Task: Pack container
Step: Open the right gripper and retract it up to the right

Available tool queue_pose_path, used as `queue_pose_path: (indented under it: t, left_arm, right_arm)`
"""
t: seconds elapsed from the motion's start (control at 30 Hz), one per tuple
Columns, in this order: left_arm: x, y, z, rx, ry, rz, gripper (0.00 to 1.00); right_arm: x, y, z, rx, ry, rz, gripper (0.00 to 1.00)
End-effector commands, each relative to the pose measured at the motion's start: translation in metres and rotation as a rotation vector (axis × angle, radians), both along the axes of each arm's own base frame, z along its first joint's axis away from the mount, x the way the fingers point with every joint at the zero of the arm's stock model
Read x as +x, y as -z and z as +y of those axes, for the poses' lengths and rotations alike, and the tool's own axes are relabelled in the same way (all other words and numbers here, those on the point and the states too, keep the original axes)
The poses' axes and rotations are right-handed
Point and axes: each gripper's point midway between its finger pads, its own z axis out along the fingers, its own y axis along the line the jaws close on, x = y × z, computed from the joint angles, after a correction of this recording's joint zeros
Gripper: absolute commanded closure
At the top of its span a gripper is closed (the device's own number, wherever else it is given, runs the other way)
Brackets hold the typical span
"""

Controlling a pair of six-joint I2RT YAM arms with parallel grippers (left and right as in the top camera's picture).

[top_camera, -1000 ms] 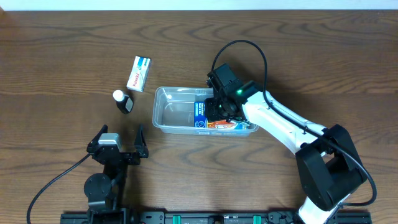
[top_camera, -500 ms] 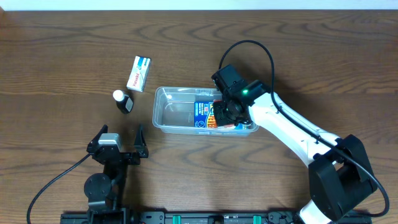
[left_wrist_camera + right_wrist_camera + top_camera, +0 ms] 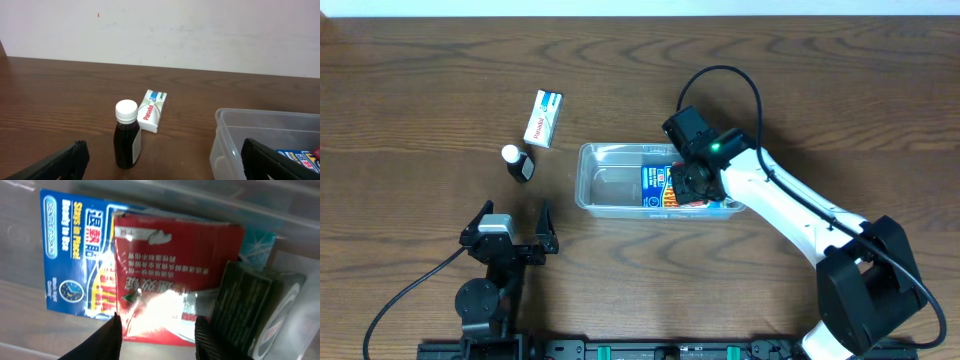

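Note:
The clear plastic container (image 3: 605,187) lies mid-table; it also shows in the left wrist view (image 3: 235,131). Inside its right half lie a blue box (image 3: 651,182) and, on top of it, a red packet (image 3: 672,197). My right gripper (image 3: 688,178) is down inside the container over these. In the right wrist view its fingers (image 3: 156,332) are open, spread just above the lower edge of the red packet (image 3: 170,275), which lies on the blue box (image 3: 75,255). A dark item (image 3: 250,305) lies to the right. My left gripper (image 3: 510,222) is open and empty near the front edge.
A dark bottle with a white cap (image 3: 519,163) stands left of the container, also in the left wrist view (image 3: 126,135). A white Panadol box (image 3: 543,118) lies behind it, seen too in the left wrist view (image 3: 152,111). The right arm's cable loops above the container.
My right gripper has moved slightly right inside the container, and the container with its contents has slid a little to the right. The left arm has not moved.

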Motion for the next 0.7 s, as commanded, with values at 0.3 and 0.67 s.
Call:
queue_pose_path:
  t: [0.3,0.67]
  left_arm:
    - [-0.001,0.015,-0.002,-0.006,0.012,0.045,0.02]
    - [-0.001,0.015,-0.002,-0.006,0.012,0.045,0.02]
  right_arm:
    - [0.029,-0.042,-0.021,-0.102,-0.009,-0.120,0.55]
    - [0.021,-0.059,-0.034,-0.141,0.017,-0.115,0.50]
